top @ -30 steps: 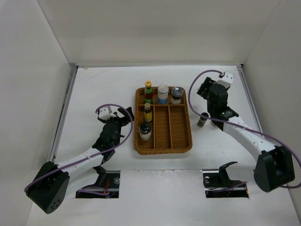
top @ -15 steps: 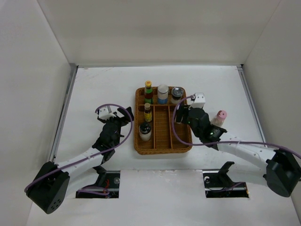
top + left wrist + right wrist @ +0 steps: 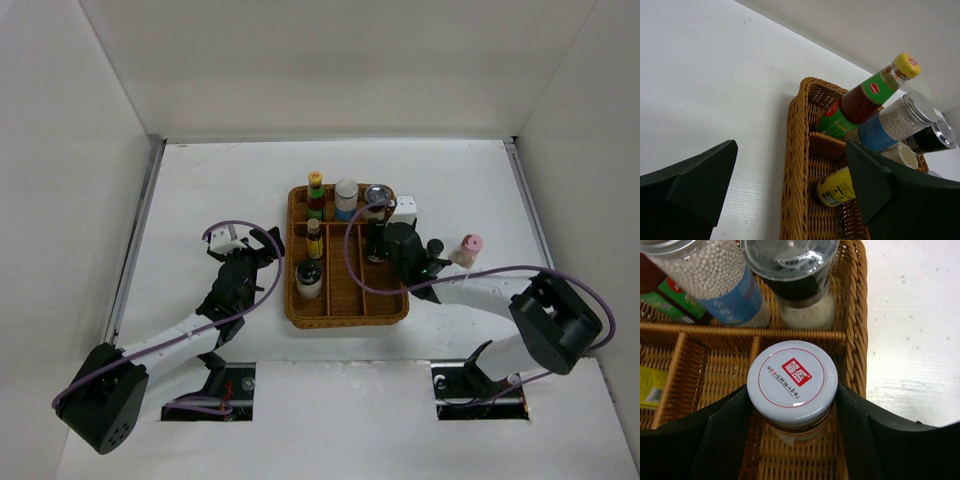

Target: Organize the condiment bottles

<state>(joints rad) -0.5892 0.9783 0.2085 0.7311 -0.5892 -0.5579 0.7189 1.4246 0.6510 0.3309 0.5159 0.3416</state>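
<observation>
Placing step: right claw (image 3: 790, 410) pinching grey-lidded jar (image 3: 791, 375) over right-hand compartment of wicker tray (image 3: 856, 315); left claw (image 3: 262, 243) spread, idle. Next, likely: lower, release — pink-capped bottle (image 3: 470, 246) stands on counter (image 3: 220, 180).

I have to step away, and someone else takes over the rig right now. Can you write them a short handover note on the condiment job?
Left gripper: open, empty, left of the wicker tray.
Right gripper: shut on the grey-lidded jar, over the tray's right compartment; touchdown not visible.
Done, in the tray: back yellow-capped bottle, second yellow-capped bottle, squat dark-and-white bottle, blue-labelled bottle, silver-lidded jar.
Left: release the jar, then fetch the pink-capped bottle, upright on the table right of the tray.
</observation>
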